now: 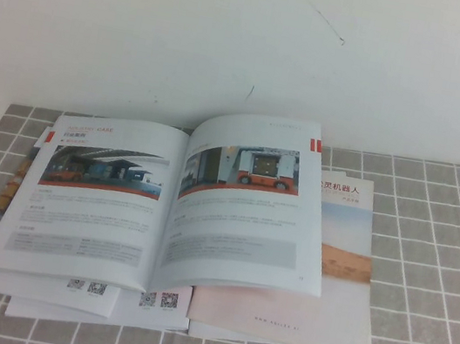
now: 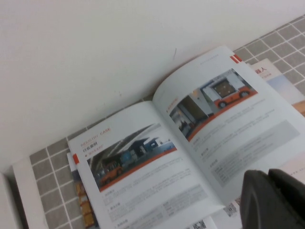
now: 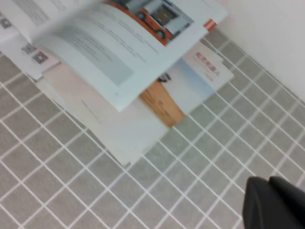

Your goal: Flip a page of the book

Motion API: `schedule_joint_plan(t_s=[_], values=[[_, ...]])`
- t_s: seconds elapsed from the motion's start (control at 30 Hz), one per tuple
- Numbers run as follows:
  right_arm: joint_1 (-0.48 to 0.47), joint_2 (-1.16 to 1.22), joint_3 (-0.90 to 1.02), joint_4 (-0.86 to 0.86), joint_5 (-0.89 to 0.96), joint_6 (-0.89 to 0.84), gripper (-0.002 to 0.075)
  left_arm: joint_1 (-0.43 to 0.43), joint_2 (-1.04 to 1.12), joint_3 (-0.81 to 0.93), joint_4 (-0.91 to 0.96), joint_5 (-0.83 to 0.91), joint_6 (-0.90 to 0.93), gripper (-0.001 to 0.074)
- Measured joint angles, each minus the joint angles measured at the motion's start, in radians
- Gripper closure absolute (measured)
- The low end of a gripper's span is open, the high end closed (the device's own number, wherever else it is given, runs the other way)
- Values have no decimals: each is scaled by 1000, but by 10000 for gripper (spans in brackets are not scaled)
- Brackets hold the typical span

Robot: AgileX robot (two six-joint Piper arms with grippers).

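The book (image 1: pixel 167 206) lies open on a pile of booklets at the middle of the tiled table. Both open pages are white with grey text, a wide orange-banded photo and a red corner tab. The right-hand page (image 1: pixel 244 219) arches a little above the booklet below; it also shows in the left wrist view (image 2: pixel 238 124) and the right wrist view (image 3: pixel 109 43). My left gripper (image 2: pixel 268 173) is shut and empty, above the book's near right corner. My right gripper (image 3: pixel 268 180) is shut and empty over bare tiles, to the right of the pile. Neither gripper shows in the high view.
A beige-covered booklet (image 1: pixel 344 253) with a Chinese title lies under the book's right side. White booklets with QR codes (image 1: pixel 104 292) stick out at the near edge. Grey tiles (image 1: pixel 432 285) lie to the right, a white wall (image 1: pixel 253 35) behind.
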Motion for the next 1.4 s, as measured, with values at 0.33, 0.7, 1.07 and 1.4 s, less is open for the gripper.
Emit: schedule_joint_plan(t_s=[0.33,0.7,1.07,1.4], values=[[0,-329,131,-150,93,226,727,0,-467,497,0,-149,-106,738],[0,-676,634,-208,-210,285,727,0,-815,1014,60,-556,-113,738],[0,-684,867,-174,-488,286,727,0,-820,1323,90,-933,-113,738],[0,-684,983,-216,-515,284,728,0,-820,1327,90,-949,-113,738]])
